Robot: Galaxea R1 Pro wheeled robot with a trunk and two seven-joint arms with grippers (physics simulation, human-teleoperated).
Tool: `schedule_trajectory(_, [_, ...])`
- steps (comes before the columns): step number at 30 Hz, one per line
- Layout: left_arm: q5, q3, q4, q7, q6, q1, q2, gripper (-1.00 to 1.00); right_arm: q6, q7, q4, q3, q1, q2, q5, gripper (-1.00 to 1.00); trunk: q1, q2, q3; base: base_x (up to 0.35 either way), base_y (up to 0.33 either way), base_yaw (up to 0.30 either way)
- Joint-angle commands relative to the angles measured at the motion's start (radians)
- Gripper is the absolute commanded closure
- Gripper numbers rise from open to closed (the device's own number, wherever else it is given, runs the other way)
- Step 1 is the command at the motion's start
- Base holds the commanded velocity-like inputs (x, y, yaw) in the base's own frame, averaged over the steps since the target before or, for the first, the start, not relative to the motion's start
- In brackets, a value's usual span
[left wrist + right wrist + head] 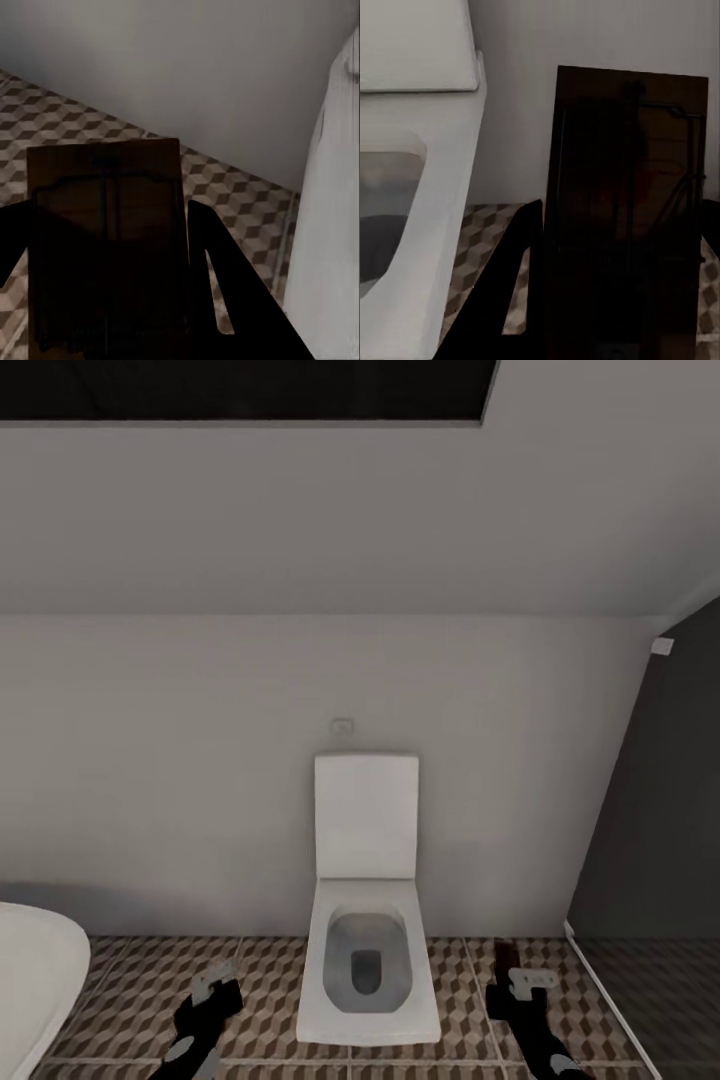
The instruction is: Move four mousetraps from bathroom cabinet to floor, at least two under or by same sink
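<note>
Nearest my left wrist camera, a mousetrap (105,240) sits clamped between the dark fingers (225,285) of my left gripper (105,300): a flat brown wooden board with thin dark wire across its face, its near end cut off by the frame edge. My right gripper (622,300) is likewise closed on a second mousetrap (626,202), a dark brown board with a wire frame and a faint reddish patch, much of it in shadow and hard to read. Both boards are held up above the bathroom floor (260,980), whose tiles carry a brown and cream cube pattern. In the head view both arms are cut off at the bottom edge. A white, glossy, square-edged toilet (366,920) stands between them against the plain far wall, lid up. The rounded white edge of a bathtub (35,970) shows at near left.
</note>
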Motion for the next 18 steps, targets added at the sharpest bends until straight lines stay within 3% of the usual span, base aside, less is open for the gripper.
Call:
schedule_trajectory(1, [0.004,-0.008,-0.051,0.019,0.044,-0.002,0.008,1.00,-0.002,0.003,-0.005,0.006,-0.012,-0.001,-0.013,1.00,0.004,-0.008,-0.005,0.000,0.000,0.000])
schedule_trajectory(7, [0.004,-0.008,-0.240,0.050,0.187,-0.023,0.034,1.00,0.031,-0.043,-0.013,0.007,-0.093,-0.003,-0.013,1.00,0.027,-0.050,-0.023,0.000,0.000,0.000])
schedule_trajectory(12, [0.004,-0.008,-0.269,0.051,0.323,-0.058,0.037,1.00,0.174,-0.054,-0.016,0.007,-0.163,-0.012,0.002,1.00,0.046,-0.085,-0.039,0.000,0.000,0.000])
schedule_trajectory(18, [0.003,-0.009,-0.274,0.052,0.362,-0.123,0.041,1.00,0.209,-0.056,-0.022,0.006,-0.192,-0.022,0.011,1.00,0.069,-0.127,-0.058,0.000,0.000,0.000])
